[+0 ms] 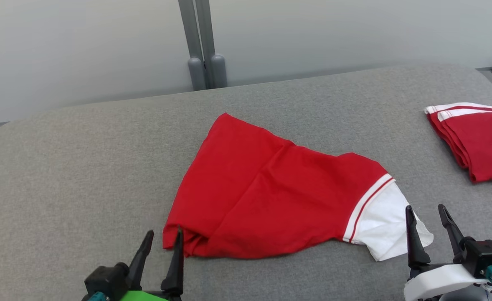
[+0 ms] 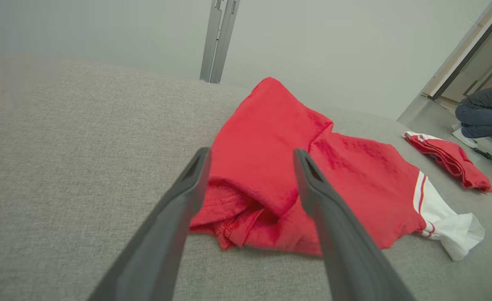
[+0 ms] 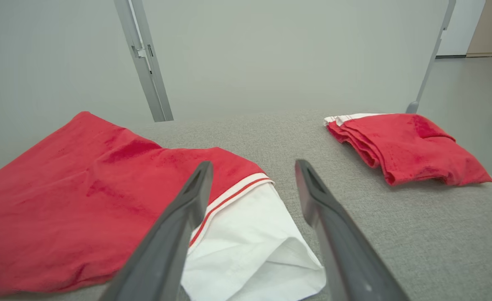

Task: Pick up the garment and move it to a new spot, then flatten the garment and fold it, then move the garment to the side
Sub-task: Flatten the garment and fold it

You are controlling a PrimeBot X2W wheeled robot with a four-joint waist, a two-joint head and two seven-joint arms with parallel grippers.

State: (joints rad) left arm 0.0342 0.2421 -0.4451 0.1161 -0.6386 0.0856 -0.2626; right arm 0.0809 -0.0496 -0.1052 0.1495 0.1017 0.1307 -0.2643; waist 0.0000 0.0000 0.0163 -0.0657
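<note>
two red pieces of cloth lie on the grey pad (image 1: 83,167), a coarse woven surface with rounded corners.

the garment (image 1: 267,196) i'm working sits at the centre of the head view. it is red knit, spread into a rough trapezoid, narrow at the upper left and widening toward its lower edge. soft creases run diagonally across it. at the lower right end there is a white band with a thin red stripe, then a white sleeve (image 1: 386,228), limp, with the cuff gaping. the lower left corner is bunched into small folds, and the left wrist view shows its stitched hem.

left gripper (image 1: 164,230), lower left of the head view: jaws spread wide, nothing pinched. one tip sits right at the bunched corner, and i cannot tell if it touches. in the left wrist view that corner shows between the long matte dark fingers (image 2: 158,234).

right gripper (image 1: 425,207), lower right: jaws spread, empty. one finger overlaps the white sleeve's edge and the other is over bare weave.

folded garment (image 1: 480,142), upper right: same red, a neat layered stack with a white-striped edge, well apart from the first.

behind the pad stand a smooth pale wall (image 1: 83,50) and a grey metal post (image 1: 202,42) at top centre. at the right edge of the left wrist view a person (image 2: 486,110) in dark clothing crouches on the floor.
</note>
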